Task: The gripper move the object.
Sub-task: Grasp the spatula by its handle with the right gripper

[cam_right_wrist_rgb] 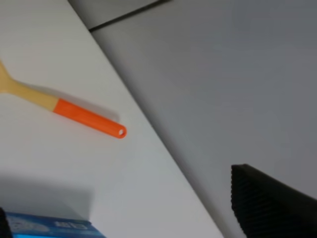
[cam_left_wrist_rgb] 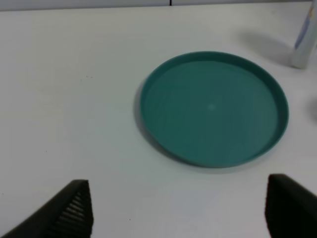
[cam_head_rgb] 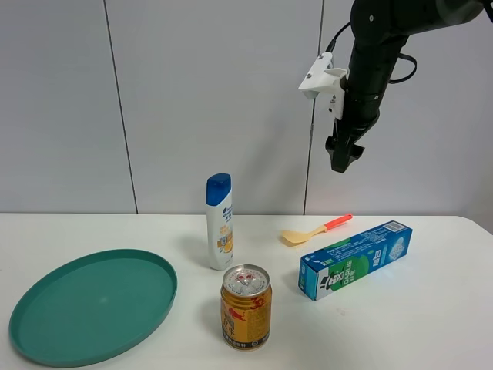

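The object, a small tan spatula with an orange-red handle (cam_head_rgb: 316,230), lies flat on the white table behind the toothpaste box. Its handle also shows in the right wrist view (cam_right_wrist_rgb: 89,119). My right gripper (cam_head_rgb: 343,158) hangs high above the spatula, close to the back wall, pointing down and holding nothing. In the right wrist view (cam_right_wrist_rgb: 117,198) one black finger (cam_right_wrist_rgb: 267,208) shows wide to one side, so the jaws stand open. My left gripper (cam_left_wrist_rgb: 181,218) is open and empty over bare table, near the green plate (cam_left_wrist_rgb: 213,109). It is out of the exterior view.
A blue-green toothpaste box (cam_head_rgb: 356,258) lies just in front of the spatula. A white shampoo bottle with a blue cap (cam_head_rgb: 219,221) stands mid-table. A gold can (cam_head_rgb: 246,306) stands in front of it. The round green plate (cam_head_rgb: 92,304) sits at the front left.
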### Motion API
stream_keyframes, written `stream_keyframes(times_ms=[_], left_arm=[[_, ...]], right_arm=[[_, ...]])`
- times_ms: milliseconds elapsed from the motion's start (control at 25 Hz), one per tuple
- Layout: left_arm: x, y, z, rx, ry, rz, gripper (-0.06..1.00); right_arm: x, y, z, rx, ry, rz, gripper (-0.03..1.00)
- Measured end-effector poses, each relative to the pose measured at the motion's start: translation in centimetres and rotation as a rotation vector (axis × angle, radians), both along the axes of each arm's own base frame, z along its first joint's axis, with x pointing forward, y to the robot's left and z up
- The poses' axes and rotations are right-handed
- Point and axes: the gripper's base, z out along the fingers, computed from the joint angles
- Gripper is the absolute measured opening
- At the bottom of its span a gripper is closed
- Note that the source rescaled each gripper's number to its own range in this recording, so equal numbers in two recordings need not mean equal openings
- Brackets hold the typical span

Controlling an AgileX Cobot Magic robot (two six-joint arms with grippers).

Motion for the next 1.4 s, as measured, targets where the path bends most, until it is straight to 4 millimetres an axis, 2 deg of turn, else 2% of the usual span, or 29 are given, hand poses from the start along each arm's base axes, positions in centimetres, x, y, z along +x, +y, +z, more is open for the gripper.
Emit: stream_keyframes(times_ms=[80, 200, 440, 960, 1400], left_arm=[[0.0, 0.0, 0.0, 0.0, 0.0, 0.0, 1.0], [0.0, 0.0, 0.0, 0.0, 0.0, 0.0, 1.0], [0.0, 0.0, 0.0, 0.0, 0.0, 0.0, 1.0], [0.0, 0.0, 0.0, 0.0, 0.0, 0.0, 1.0], [0.0, 0.0, 0.0, 0.0, 0.0, 0.0, 1.0]], right_arm=[[0.3, 0.0, -0.1, -0.049, -0.012, 0.065, 0.85], [0.8, 0.2, -1.5, -0.124, 0.01, 0.161, 0.82], [2.0, 0.7, -6.2, -0.209, 0.089, 0.293, 0.76], [4.4, -0.9, -11.9, -0.125, 0.099, 0.264, 0.74], [5.7, -1.0, -15.1, -0.057, 0.04, 0.274, 0.74]])
